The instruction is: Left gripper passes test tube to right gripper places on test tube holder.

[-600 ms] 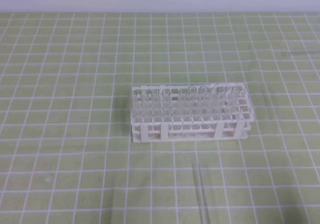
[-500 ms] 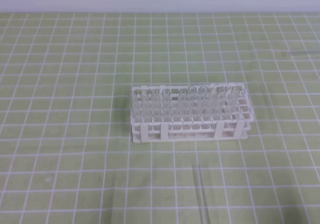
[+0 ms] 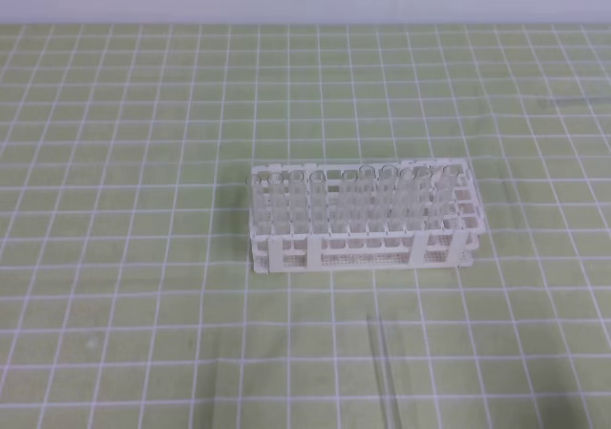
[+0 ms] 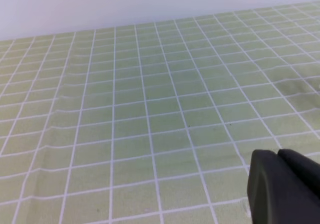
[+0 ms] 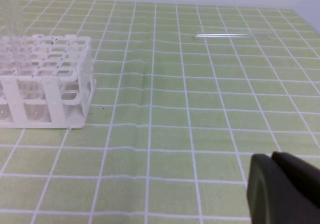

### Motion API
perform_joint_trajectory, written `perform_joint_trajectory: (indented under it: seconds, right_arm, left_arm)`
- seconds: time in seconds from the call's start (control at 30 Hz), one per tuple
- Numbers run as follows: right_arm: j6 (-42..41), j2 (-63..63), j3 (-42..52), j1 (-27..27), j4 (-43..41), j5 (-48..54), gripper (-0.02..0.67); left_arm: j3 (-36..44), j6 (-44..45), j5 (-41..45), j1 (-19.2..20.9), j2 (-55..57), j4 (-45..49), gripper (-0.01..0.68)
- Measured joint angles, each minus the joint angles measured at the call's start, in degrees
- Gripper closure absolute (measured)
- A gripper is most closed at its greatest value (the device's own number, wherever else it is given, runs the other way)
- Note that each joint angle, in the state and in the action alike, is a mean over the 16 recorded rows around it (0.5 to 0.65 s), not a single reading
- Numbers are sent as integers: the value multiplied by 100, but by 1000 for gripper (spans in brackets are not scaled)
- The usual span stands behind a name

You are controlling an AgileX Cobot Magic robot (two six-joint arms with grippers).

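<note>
Test tube [image 3: 384,372] lies flat on the green grid mat [image 3: 124,257] of the counter, just in front of the test tube holder [image 3: 361,221] and running toward the near edge of the high view. That view shows neither tool. A second faint tube [image 3: 573,99] lies far back on the right of the mat.

Only the right wrist view shows that far tube clearly [image 5: 231,35], well ahead of the right tool [image 5: 285,191] and slightly to its left, lying crosswise. The holder [image 5: 45,79] stands ahead and far to the left of this tool, with an upright tube rising at its left end. The tool's dark fingers sit together at the lower right corner, closed, holding nothing.

Only bare mat [image 4: 150,109] stretches ahead of the left tool [image 4: 282,189] in the left wrist view, up to the pale wall at the mat's far edge. Its fingers are also closed on nothing, low on the right of that view.

Wide open mat surrounds the holder on every side.
</note>
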Motion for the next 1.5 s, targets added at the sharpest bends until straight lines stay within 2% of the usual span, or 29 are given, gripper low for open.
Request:
perform_joint_trajectory:
  seconds: [0.33, 0.8, 0.93, 1.17, 1.37, 1.5]
  right_arm:
    - [0, 0, 0, 0, 0, 0, 666]
    - [0, 0, 0, 0, -8, 0, 666]
    - [0, 0, 0, 0, -10, 0, 666]
    - [0, 0, 0, 0, -10, 0, 666]
    - [0, 2, 0, 0, -10, 0, 666]
    - [0, 3, 0, 0, -10, 0, 666]
  left_arm:
    - [-8, -23, -60, 0, 11, -121, 675]
    - [-13, -34, -619, 0, 11, -325, 675]
    - [-21, -185, -767, 0, 22, -632, 675]
    - [-21, -868, -1230, 0, 23, -1586, 675]
    - [-30, -1835, -1790, -1, 45, -2376, 675]
    - [-55, -2383, -2080, -1, 90, -2603, 676]
